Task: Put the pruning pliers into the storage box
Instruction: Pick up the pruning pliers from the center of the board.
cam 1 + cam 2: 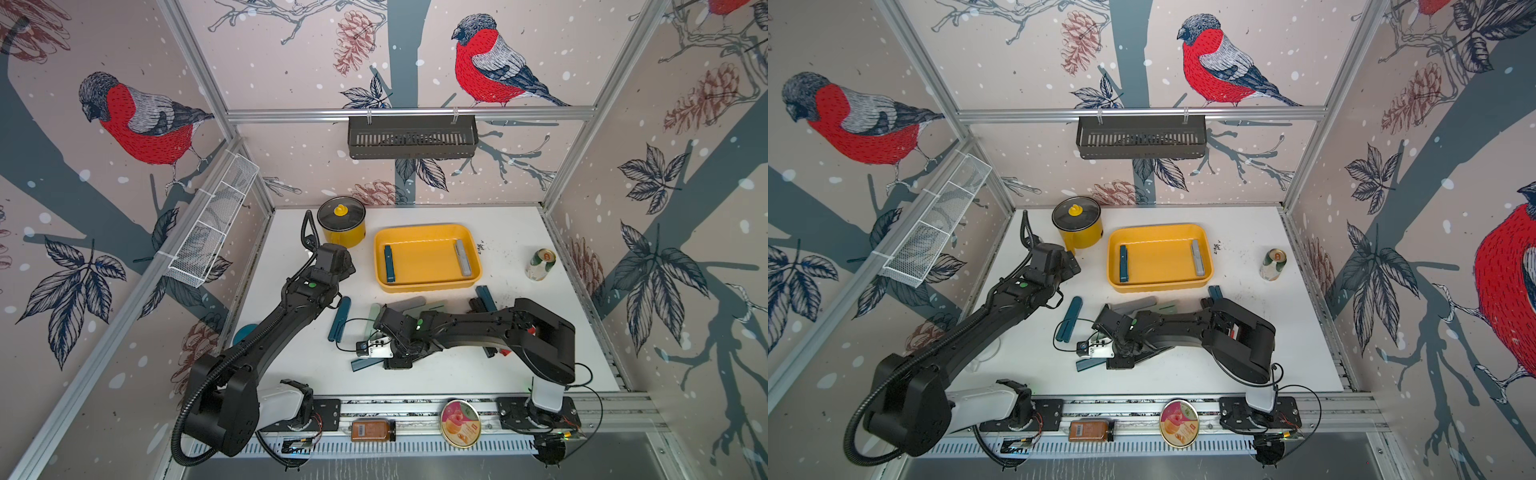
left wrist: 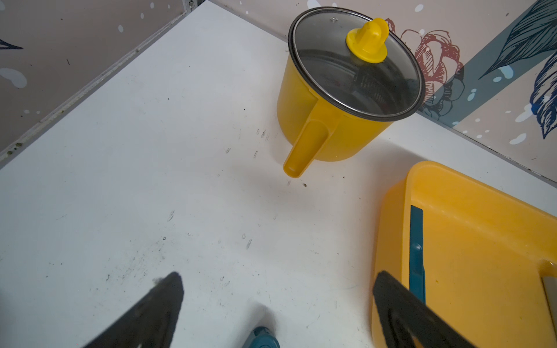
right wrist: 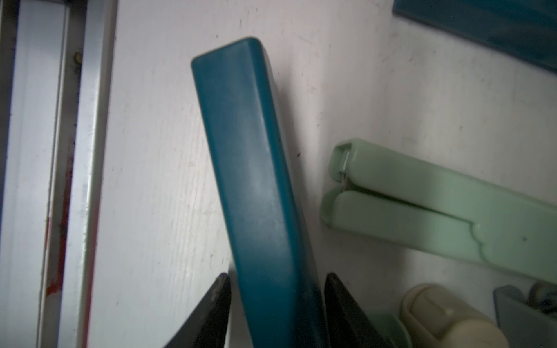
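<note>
White table (image 1: 457, 374), bird-papered walls (image 1: 291, 62).
Left gripper (image 2: 277, 274) wide open, empty; right gripper (image 3: 277, 274) straddles teal pliers (image 3: 250, 165) near six o'clock, grip unclear.

A yellow lidded pot (image 1: 341, 232) stands at the back of the white counter (image 1: 457, 374). Its glass lid carries a yellow knob (image 2: 367, 40), and a handle (image 2: 304, 150) sticks out from its side. A printed can (image 1: 540, 264) sits near the right edge, with dark specks (image 1: 482, 247) on the counter nearby. A black slotted basket (image 1: 411, 139) hangs on the back wall and a white mesh basket (image 1: 212, 220) on the left wall. On the front rail lie 1 amber jar (image 1: 372, 430) and 1 round tin (image 1: 460, 423).
</note>
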You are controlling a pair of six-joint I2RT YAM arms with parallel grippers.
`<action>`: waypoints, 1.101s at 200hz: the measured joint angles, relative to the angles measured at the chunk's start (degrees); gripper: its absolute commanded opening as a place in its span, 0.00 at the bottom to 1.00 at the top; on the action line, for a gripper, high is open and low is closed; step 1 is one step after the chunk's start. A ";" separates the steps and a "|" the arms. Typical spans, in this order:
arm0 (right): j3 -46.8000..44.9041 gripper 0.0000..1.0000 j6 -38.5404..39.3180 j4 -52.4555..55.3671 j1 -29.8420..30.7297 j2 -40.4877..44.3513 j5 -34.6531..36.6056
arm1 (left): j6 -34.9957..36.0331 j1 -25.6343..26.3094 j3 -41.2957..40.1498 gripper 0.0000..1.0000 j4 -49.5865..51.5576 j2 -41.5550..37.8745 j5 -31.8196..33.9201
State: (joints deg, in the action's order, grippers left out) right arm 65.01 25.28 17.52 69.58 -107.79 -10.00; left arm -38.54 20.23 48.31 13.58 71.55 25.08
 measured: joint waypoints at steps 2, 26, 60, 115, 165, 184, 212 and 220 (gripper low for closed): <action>0.07 0.47 0.00 0.00 0.00 -0.07 0.09 | 0.00 -0.02 0.00 0.99 0.00 0.00 0.00; 0.68 0.39 -0.02 -0.07 0.02 -0.35 0.68 | 0.00 -0.11 -0.13 0.99 0.00 -0.15 0.00; 0.76 0.29 -0.04 -0.28 0.11 -0.28 1.25 | -0.02 -0.22 -0.24 0.99 -0.02 -0.15 0.00; 0.74 0.20 -0.02 -0.22 0.11 0.98 1.49 | 0.09 -0.46 -0.96 0.99 -0.87 -0.70 0.00; 0.74 0.17 -0.20 -0.52 0.09 1.66 1.44 | 0.09 -1.68 -2.60 0.99 -1.38 -1.29 -0.96; 0.57 0.16 -0.79 -0.61 0.09 1.97 1.44 | 0.09 -1.75 -2.62 0.99 -1.81 -1.29 -1.05; 0.11 0.15 -1.33 -1.40 -0.07 3.41 1.36 | 1.05 -1.77 -2.64 0.99 -2.21 -1.31 -1.05; -0.02 0.15 -1.49 -1.53 -0.24 3.76 1.29 | 1.05 -1.79 -2.67 0.99 -2.23 -1.36 -1.05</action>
State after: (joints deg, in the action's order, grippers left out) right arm 64.99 23.79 15.99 69.34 -104.03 -8.71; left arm -37.50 18.44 45.65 11.35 70.19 24.03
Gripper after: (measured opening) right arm 0.302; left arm 0.987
